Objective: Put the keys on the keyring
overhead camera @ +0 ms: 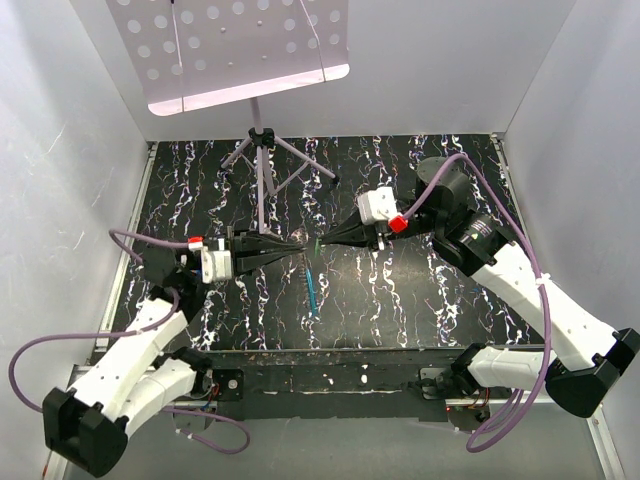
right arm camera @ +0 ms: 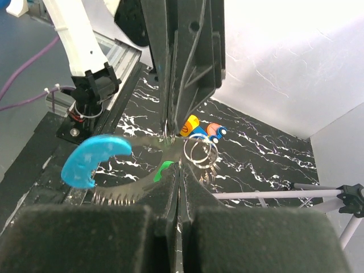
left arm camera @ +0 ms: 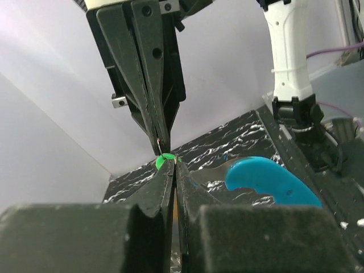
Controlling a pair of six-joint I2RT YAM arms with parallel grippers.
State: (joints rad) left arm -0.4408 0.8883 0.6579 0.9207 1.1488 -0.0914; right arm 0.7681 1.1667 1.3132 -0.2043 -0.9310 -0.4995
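Note:
The tiny green-headed key (overhead camera: pixel 316 243) sits between the two gripper tips, above the table. My left gripper (overhead camera: pixel 303 249) is shut, and it holds the keyring. My right gripper (overhead camera: pixel 324 242) is shut, and the green-headed key pokes out of its tip. In the right wrist view the green head (right arm camera: pixel 165 169) lies against the right gripper's tips (right arm camera: pixel 180 168). The keyring (overhead camera: pixel 312 290), a silvery curved loop (right arm camera: pixel 149 185) with a light-blue tag (right arm camera: pixel 91 160), hangs from my left gripper, above the table.
A purple tripod stand (overhead camera: pixel 262 160) with a perforated plate stands at the back centre. A yellow, orange and blue toy lies on the black marbled table (overhead camera: pixel 420 290). White walls close in the left, right and back.

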